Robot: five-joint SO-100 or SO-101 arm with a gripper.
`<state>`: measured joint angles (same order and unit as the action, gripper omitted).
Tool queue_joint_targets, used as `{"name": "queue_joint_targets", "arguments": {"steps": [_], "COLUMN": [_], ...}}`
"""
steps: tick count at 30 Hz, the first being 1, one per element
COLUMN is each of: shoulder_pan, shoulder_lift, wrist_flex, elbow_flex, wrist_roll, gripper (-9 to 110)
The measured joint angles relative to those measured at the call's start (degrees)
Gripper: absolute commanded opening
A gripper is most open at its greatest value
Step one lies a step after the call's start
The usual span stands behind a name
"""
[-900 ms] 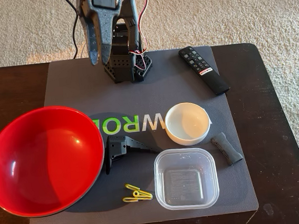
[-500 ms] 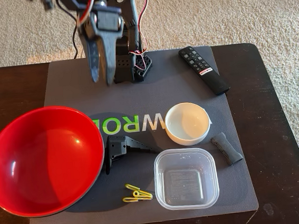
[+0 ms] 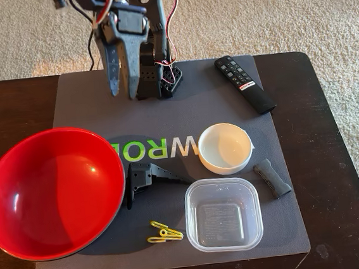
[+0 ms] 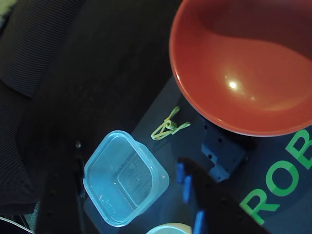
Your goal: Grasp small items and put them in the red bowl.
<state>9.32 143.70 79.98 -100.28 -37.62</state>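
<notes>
The large red bowl (image 3: 51,191) (image 4: 243,63) sits at the mat's left in the fixed view. Near it lie a black angular piece (image 3: 144,178) (image 4: 222,153) and a yellow clip (image 3: 163,232) (image 4: 168,127). To their right sit a clear square tub (image 3: 223,214) (image 4: 122,178) and a small white bowl (image 3: 225,146) (image 4: 168,229). A short ridged bar (image 3: 273,177) and a black remote (image 3: 244,84) lie further right. My gripper (image 3: 122,95) (image 4: 131,161) hangs high by the arm's base, far from every item, open and holding nothing.
All items rest on a grey mat (image 3: 165,117) on a dark wooden table (image 3: 341,157). The arm's base (image 3: 155,79) stands at the mat's back edge. Beige carpet lies beyond the table.
Since the oldest frame the gripper has dropped a little and turned about its wrist. It has barely moved in the last half second. No item has shifted.
</notes>
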Motion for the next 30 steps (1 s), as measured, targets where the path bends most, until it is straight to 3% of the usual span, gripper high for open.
{"name": "queue_joint_targets", "arguments": {"steps": [6,12,16,24,30], "shoulder_pan": [-0.53,-5.98,-12.48,-32.26,-36.39], "shoulder_lift": [1.85,-8.7,-6.86,0.26,-6.42], "wrist_flex": [-0.35,3.43,7.03,9.14,2.2], "elbow_flex": [-2.9,3.78,5.36,-14.77,-25.05], "wrist_roll": [-0.53,-1.32,-3.43,-10.55,-11.34], "gripper": [24,24,23,23,22]}}
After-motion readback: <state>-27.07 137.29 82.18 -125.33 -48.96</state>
